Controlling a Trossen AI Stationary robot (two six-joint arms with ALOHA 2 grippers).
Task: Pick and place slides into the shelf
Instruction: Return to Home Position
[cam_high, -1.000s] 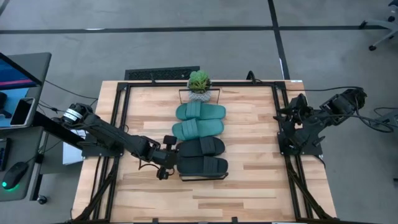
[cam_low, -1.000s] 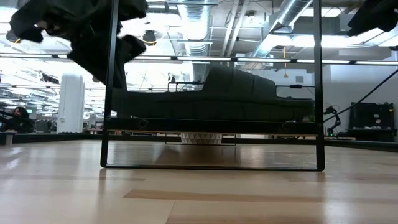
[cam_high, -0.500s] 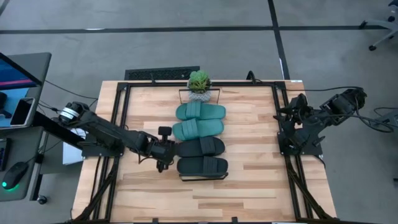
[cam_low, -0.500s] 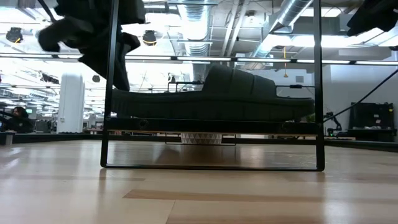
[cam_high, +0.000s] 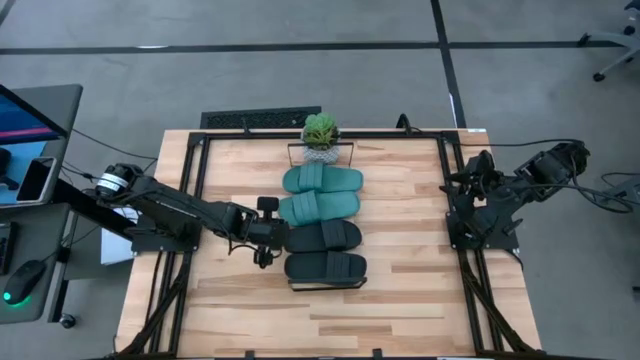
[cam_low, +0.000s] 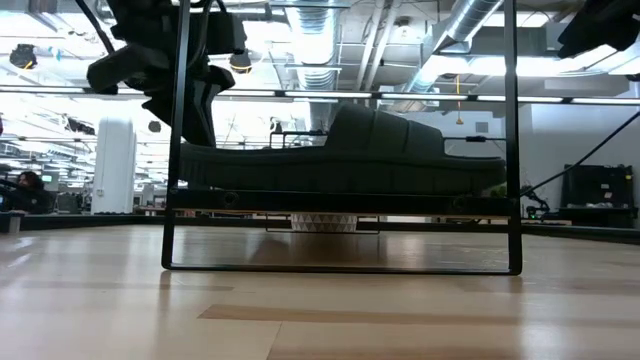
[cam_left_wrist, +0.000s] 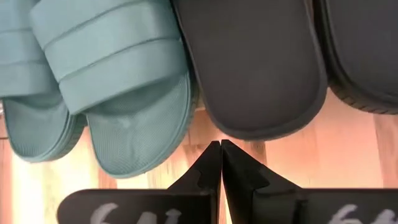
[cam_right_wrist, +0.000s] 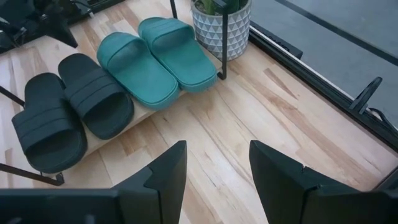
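Observation:
Two teal slides (cam_high: 320, 193) and two black slides (cam_high: 324, 252) lie side by side, soles down, on the shelf (cam_right_wrist: 118, 140) in the middle of the table. The black slides' heel ends and the teal slides' toe ends point toward the table's left edge. My left gripper (cam_high: 268, 236) is shut just off those ends. In the left wrist view its tips (cam_left_wrist: 219, 149) stand before the gap between a teal slide (cam_left_wrist: 124, 81) and a black slide (cam_left_wrist: 255, 62), touching neither. My right gripper (cam_right_wrist: 214, 168) stays open at the table's right side, away from the slides.
A small potted plant (cam_high: 320, 135) stands at the shelf's far end. Black frame rails run along the table's left side (cam_high: 195, 200) and right side (cam_high: 455, 200). Bare wood (cam_high: 330, 320) lies between the shelf and the near edge.
My left gripper, still shut, has moved toward the table's far edge. It has passed from the heel of the nearest black slide to the gap between the other black slide and a teal one, turning a little. The slides have not moved.

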